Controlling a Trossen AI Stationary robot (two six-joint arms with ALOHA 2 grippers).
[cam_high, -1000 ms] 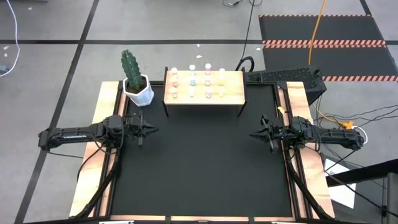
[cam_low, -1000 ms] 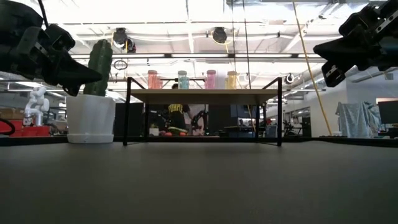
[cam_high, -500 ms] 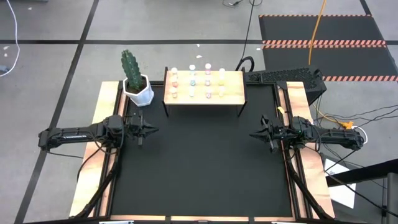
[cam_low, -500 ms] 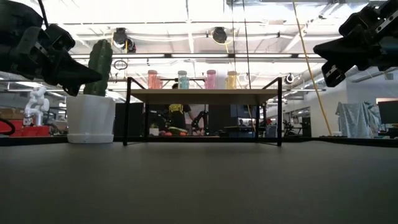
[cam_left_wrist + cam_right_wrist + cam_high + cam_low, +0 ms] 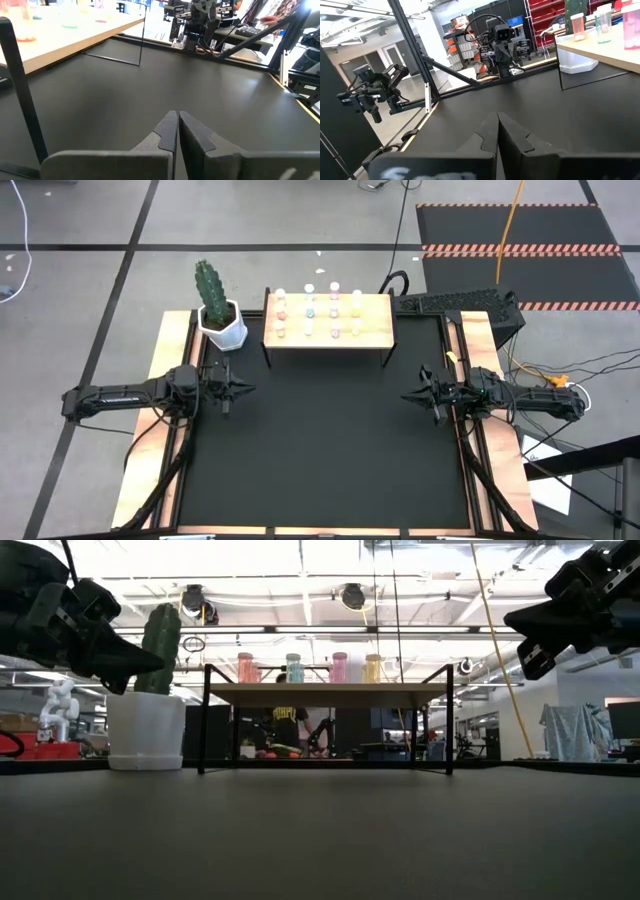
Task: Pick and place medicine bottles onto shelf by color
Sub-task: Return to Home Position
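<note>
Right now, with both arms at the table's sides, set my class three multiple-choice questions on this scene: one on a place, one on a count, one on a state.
1. Where does the cactus pot stand relative to the shelf?
A. on top of it
B. on the table, beside the shelf's end on the left arm's side
C. far from it, at the table's middle

2. How many columns do the medicine bottles form on the shelf?
A. two
B. four
C. six

3. How are the left hand and the right hand?
A. both shut, empty
B. both wide open
C. each shut on a bottle

Answers:
1 B: the high view shows the pot off the board, by that end.
2 B: four columns show from above.
3 A: each wrist view shows the fingers together with nothing between them.
</note>
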